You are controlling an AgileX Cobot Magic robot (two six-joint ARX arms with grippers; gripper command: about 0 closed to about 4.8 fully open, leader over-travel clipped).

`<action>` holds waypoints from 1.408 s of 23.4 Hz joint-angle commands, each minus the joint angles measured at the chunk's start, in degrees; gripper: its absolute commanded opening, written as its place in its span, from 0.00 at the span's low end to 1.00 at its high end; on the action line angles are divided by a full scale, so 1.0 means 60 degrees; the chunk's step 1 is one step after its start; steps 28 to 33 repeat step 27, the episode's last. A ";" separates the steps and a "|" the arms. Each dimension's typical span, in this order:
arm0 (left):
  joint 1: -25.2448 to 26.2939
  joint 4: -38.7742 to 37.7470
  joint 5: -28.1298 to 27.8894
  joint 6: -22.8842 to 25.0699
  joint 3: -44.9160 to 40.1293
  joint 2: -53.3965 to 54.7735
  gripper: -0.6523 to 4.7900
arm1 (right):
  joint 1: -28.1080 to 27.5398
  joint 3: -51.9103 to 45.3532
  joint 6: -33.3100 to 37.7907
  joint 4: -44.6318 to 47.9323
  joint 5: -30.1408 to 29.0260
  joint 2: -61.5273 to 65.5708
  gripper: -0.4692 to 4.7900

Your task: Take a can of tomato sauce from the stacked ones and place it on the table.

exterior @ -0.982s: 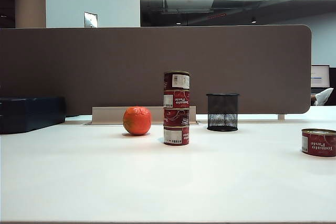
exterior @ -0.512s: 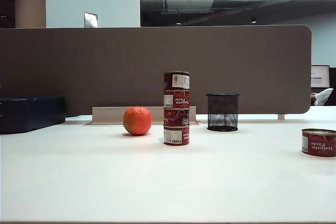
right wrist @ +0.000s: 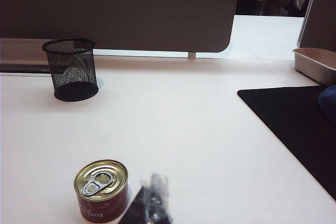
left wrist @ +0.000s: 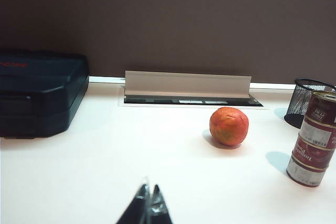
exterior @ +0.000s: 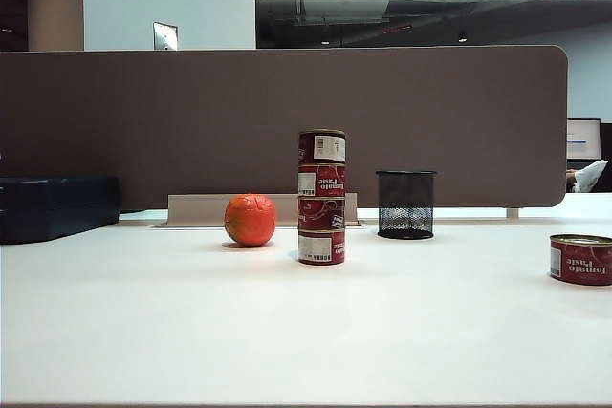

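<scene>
Stretching wide, the table [exterior: 287,332], panel [exterior: 287,121] backing it, stack [exterior: 321,197] of four cans rising mid-table, lone can [right wrist: 101,190] sitting apart just beside the right gripper [right wrist: 152,203], jaws closed, empty, left gripper [left wrist: 148,208] pinched closed well short of the fruit [left wrist: 229,126].
</scene>
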 commanded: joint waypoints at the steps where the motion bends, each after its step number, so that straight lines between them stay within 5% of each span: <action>1: 0.0007 0.0025 0.0036 0.0004 0.0011 0.0007 0.11 | 0.0007 0.0004 -0.0007 0.0175 0.0040 -0.0004 0.09; 33: 0.0007 0.0022 0.0036 0.0004 0.0011 0.0004 0.11 | 0.0011 0.0004 -0.0011 0.0007 0.0033 -0.0004 0.09</action>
